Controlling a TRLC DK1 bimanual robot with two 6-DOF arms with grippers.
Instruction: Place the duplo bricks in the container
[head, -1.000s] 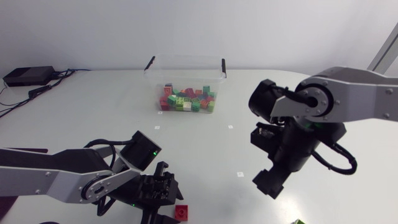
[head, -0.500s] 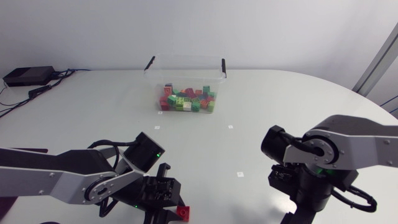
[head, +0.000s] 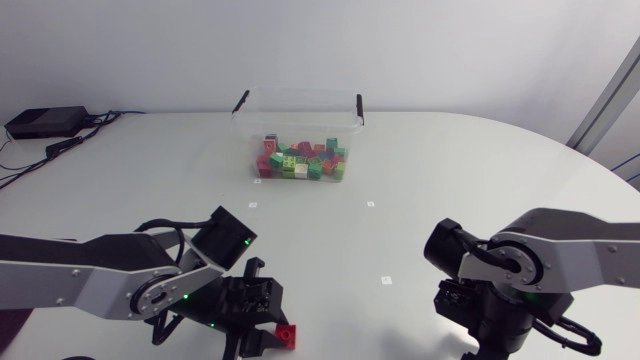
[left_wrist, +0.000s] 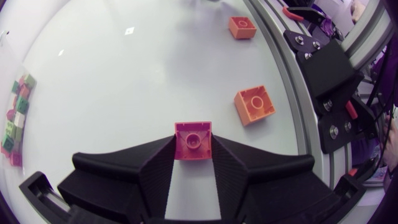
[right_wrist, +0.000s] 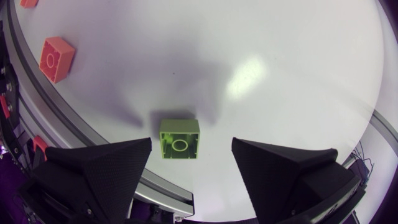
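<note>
Red brick (left_wrist: 193, 140) is pinched between both fingers of the left claw (left_wrist: 192, 149) at the desk's (head: 150, 170) near edge, with one orange brick (left_wrist: 254, 105) just ahead and another orange brick (left_wrist: 242, 27) farther on. Lime-green brick (right_wrist: 180, 139) lies between the right claw's (right_wrist: 191, 146) spread fingers, touching neither. Clear container (head: 297, 105) at the far side holds a heap of red and green bricks (head: 298, 160)

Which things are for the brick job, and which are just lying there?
For the job: container, red brick, green brick, orange bricks.
Just lying about: black box, cables.
</note>
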